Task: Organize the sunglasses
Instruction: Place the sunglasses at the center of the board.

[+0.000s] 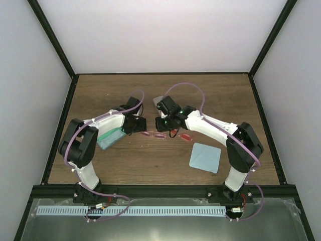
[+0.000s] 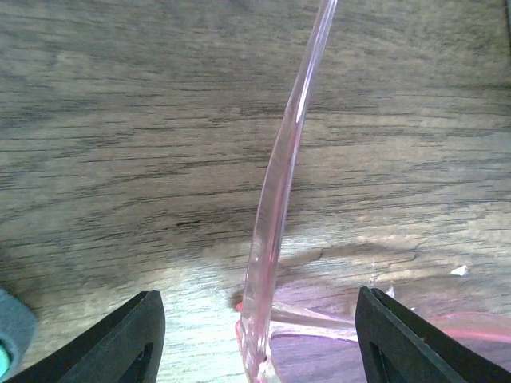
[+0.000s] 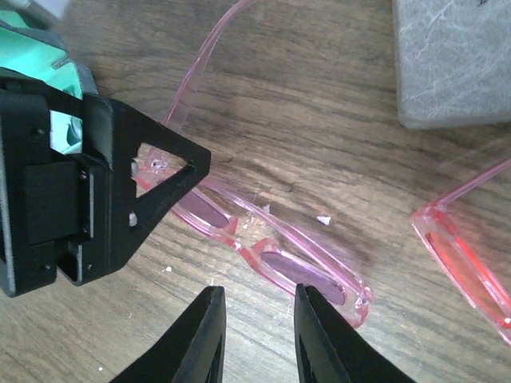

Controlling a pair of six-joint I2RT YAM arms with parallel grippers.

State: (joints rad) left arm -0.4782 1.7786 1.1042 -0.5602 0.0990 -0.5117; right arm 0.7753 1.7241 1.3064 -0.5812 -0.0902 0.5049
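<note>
My left gripper (image 2: pixel 257 297) stands released, jaws wide either side of one slender arm of the pink sunglasses (image 3: pixel 275 262), not touching it; my right gripper (image 3: pixel 259 292) is narrowly parted and empty, just beside that pair's front; they lie on the wooden table (image 3: pixel 263 96), a red pair (image 3: pixel 471 271) near, a grey case (image 3: pixel 451 60) beyond.

Light-blue square cloth (image 1: pixel 205 157) flat on the wooden table (image 1: pixel 150 165), grey case (image 3: pixel 451 60) farther back, teal object (image 1: pixel 111 138) at left
</note>
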